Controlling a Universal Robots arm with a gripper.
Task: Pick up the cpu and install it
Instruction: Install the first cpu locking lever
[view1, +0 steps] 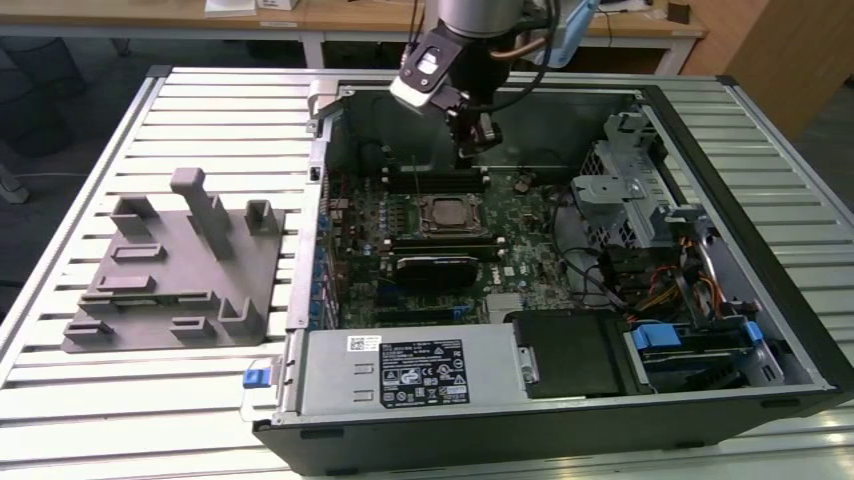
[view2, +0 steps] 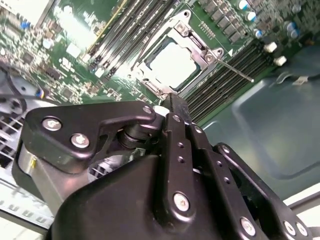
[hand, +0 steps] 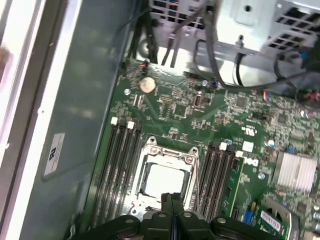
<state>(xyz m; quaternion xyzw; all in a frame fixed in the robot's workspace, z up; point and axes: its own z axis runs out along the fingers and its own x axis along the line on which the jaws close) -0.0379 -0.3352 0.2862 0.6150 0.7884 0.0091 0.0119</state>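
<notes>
Walls of the open computer case (view1: 561, 110) fence the work on every side, and the case lies flat on a slatted table (view1: 80, 400). The cpu (hand: 165, 182) sits flat inside the socket frame (hand: 150, 149) near the middle of the green board, with its pale top showing and its edges square to the frame's metal rim. It also shows in the exterior view (view1: 445, 212) and the second wrist view (view2: 175, 62).

The gripper (hand: 172, 197) hangs above the board by the socket's edge. Its two black fingers are pressed together with nothing between them, and they are raised clear of the chip (view1: 470, 150).

Rows of memory slots (hand: 122, 170) run close along both sides of the socket, so only narrow strips of board are left there. A thin latch wire (view2: 235, 70) sticks out past one corner of the frame. A drive cage (view1: 627, 170) and cables crowd the exterior view's right of the case. Outside, at the exterior view's left, a grey holder block (view1: 174, 260) stands well apart on the table.
</notes>
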